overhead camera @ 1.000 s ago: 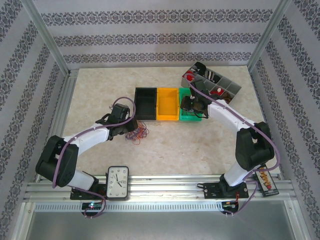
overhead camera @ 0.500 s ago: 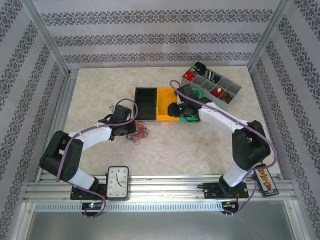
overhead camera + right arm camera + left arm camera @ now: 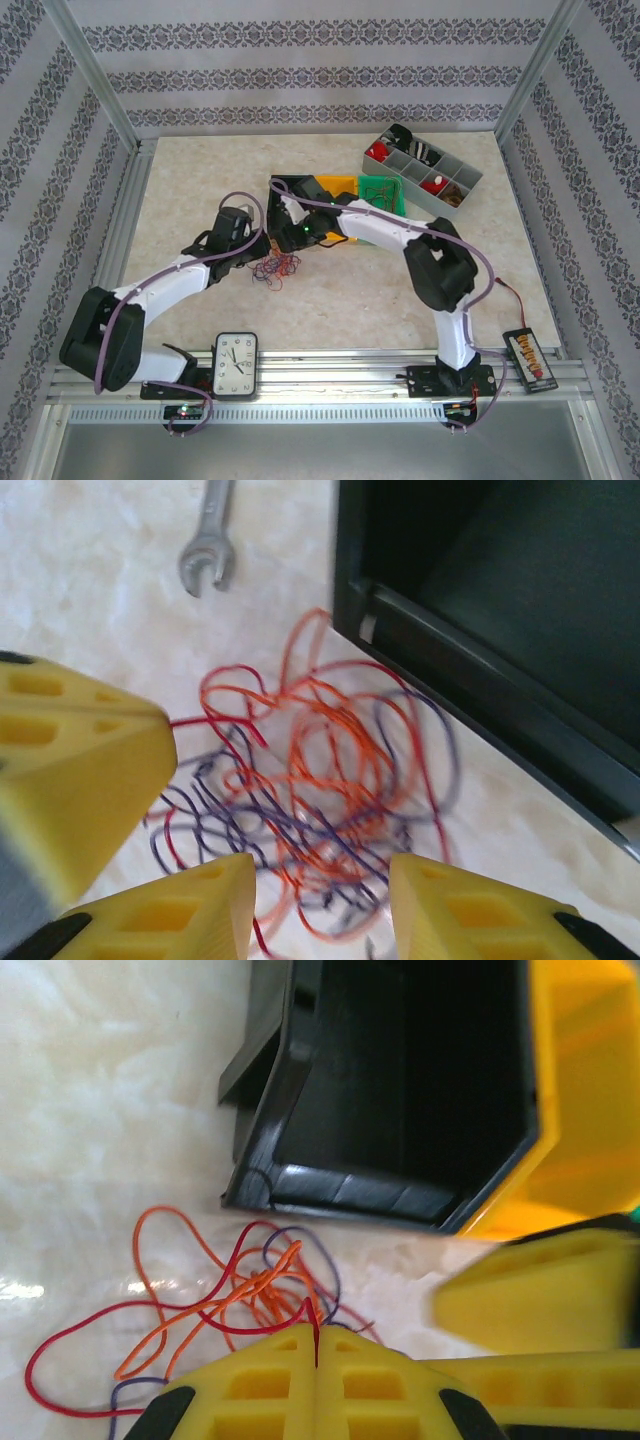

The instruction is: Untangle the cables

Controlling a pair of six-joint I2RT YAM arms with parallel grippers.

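On the pale marbled table [image 3: 200,180], just in front of the black bin [image 3: 380,1195], the cables [image 3: 275,267] lie in one loose knot of red, orange and dark blue loops. The knot rests on the tabletop close to the bin's front wall, with none of it inside. The left gripper [image 3: 316,1338] has its jaws pressed together on a single red strand at the edge of the knot, as its wrist camera shows. The right gripper [image 3: 320,910] hangs over the middle of the heap, jaws spread and nothing between them. The two sets of yellow fingers sit just beside each other. The step in hand looks like freeing one wire from the rest. It would likely go best if the right gripper closes on a strand of another colour, close to where it crosses the pinched red one. The arms can then draw apart slowly and low over the table. Pulling away from the bin's lip should keep the loops from snagging, and a gentle pull should keep the very thin wire from slipping out of the pads. A small wrench [image 3: 205,550] lies apart from the heap. A clock [image 3: 237,365] stands at the near edge, its numerals too small to read. No brand, label or other writing can be made out anywhere.
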